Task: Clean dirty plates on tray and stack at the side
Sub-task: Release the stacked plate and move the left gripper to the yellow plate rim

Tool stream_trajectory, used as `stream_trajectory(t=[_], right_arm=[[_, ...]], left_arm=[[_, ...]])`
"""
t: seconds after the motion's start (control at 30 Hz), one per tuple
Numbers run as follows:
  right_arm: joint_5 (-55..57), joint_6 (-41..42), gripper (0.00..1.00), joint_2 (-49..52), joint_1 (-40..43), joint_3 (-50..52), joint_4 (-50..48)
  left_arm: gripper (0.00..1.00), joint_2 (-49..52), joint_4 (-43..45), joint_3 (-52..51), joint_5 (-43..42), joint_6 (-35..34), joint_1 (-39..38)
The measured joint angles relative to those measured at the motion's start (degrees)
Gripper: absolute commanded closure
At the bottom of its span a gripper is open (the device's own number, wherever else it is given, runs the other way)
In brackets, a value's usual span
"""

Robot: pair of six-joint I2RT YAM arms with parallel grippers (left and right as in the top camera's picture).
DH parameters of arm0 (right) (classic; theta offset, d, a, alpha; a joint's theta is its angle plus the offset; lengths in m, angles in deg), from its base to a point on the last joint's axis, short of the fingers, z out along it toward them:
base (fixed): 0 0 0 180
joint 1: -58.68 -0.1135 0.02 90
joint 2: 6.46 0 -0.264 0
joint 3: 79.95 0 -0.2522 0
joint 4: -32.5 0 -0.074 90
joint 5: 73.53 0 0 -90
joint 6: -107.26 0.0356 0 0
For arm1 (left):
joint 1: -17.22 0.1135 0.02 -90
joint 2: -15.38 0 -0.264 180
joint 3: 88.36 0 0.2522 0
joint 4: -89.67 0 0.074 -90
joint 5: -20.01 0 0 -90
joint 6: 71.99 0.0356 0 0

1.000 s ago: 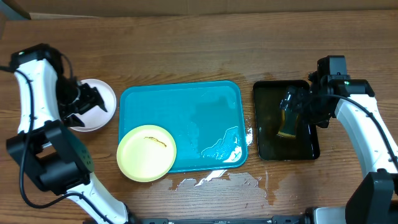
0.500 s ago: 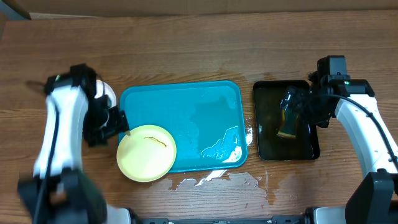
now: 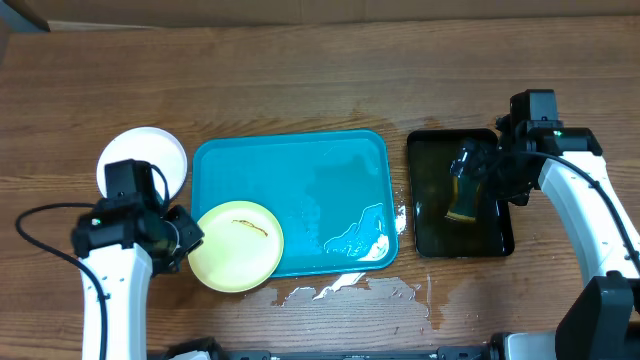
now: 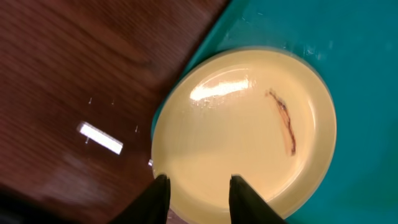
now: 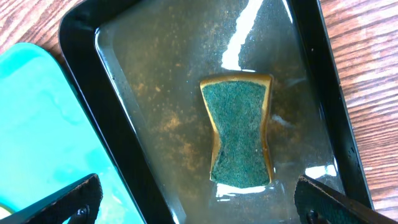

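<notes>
Overhead: turquoise tray (image 3: 300,165) sits mid-frame on the wood table (image 3: 300,80). Pale yellow plate (image 3: 238,247) is in the tray's lower-left corner, its lower left edge hanging over the tray rim, a thin dark smear (image 3: 250,227) on its face. White plate (image 3: 150,155) lies on the table just left of the tray, partly covered by the left arm. Left gripper (image 3: 185,238) is at the yellow plate's left rim; claw state not readable from here. Black tray (image 3: 425,240) is right of the turquoise one, with a sponge (image 3: 462,207) in it and the right gripper (image 3: 470,175) above it. Spilled water (image 3: 345,288) lies on the table below the turquoise tray.

Left wrist: yellow plate (image 4: 242,118) fills the centre, with the smear (image 4: 283,121) on its right half. Turquoise tray (image 4: 367,56) is at right, dark table (image 4: 68,56) at left. Left gripper (image 4: 199,199) is at the bottom edge, its fingers (image 4: 160,196) a modest gap apart over the plate's near rim, with plate showing between them and nothing pinched.

Right wrist: black tray (image 5: 78,74) holds murky water. The sponge (image 5: 239,130) lies flat at centre, green side up. Right gripper (image 5: 199,202) is spread wide, its fingertips (image 5: 78,199) in the bottom corners, empty and clear of the sponge. Turquoise tray (image 5: 37,137) shows at the left edge.
</notes>
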Motion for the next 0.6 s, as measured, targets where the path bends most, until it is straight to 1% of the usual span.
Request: stream_trajectory(t=[0.03,0.1,0.2,0.33,0.47,0.6], right_arm=[[0.0,0.0,0.0,0.0,0.0,0.0,-0.02],[0.0,0.0,0.0,0.0,-0.02,0.0,-0.02],[0.02,0.0,0.0,0.0,0.0,0.0,0.02],[0.0,0.0,0.0,0.0,-0.02,0.0,0.02],[-0.02,0.0,0.0,0.0,0.0,0.0,0.04],[0.0,-0.02,0.0,0.0,0.0,0.0,0.0]], left_arm=[[0.66,0.17,2.32,-1.64,0.13,-1.07,0.0],[0.58,1.53,6.75,-6.25,1.33,-3.15,0.0],[0.58,3.28,7.58,-8.17,3.15,-4.35,0.79],[0.57,4.9,7.69,-8.22,4.7,-4.44,1.73],[0.59,7.15,8.02,-8.5,6.36,-4.46,1.77],[0.67,9.9,8.63,-9.25,6.75,-4.63,1.77]])
